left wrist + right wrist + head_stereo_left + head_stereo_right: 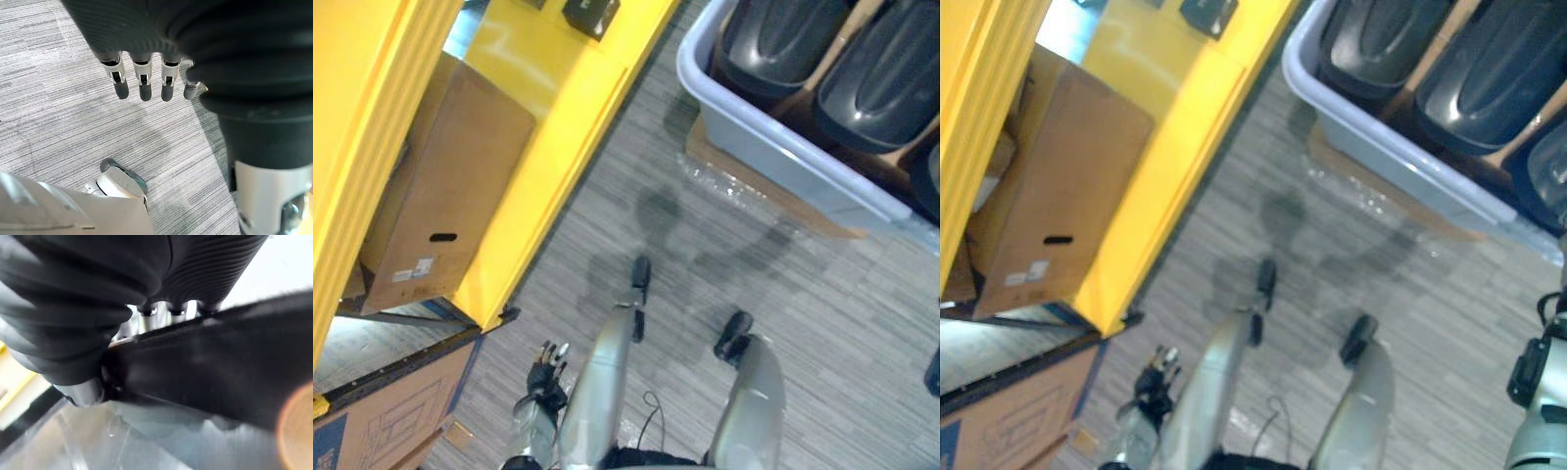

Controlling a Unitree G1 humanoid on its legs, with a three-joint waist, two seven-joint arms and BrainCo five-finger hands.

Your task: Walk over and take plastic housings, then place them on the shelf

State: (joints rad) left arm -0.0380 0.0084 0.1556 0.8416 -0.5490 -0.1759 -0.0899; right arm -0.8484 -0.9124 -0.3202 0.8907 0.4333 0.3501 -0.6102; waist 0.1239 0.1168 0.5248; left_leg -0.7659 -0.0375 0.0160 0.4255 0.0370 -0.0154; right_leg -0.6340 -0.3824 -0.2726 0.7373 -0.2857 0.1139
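Housings (773, 39): dark, lying in the grey tub (783, 147), across open carpet (803, 323) from the yellow shelf (558, 147).
Left hand (146, 34): fingers (142, 85) straight, empty, over carpet.
Right hand (205, 269): at a housing's edge; we cannot tell its grip.

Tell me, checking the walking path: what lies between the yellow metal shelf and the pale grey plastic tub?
Only bare grey striped carpet, seen in the left eye view.

Dark plastic housings (876, 83), side by side, in grey bin (783, 157)
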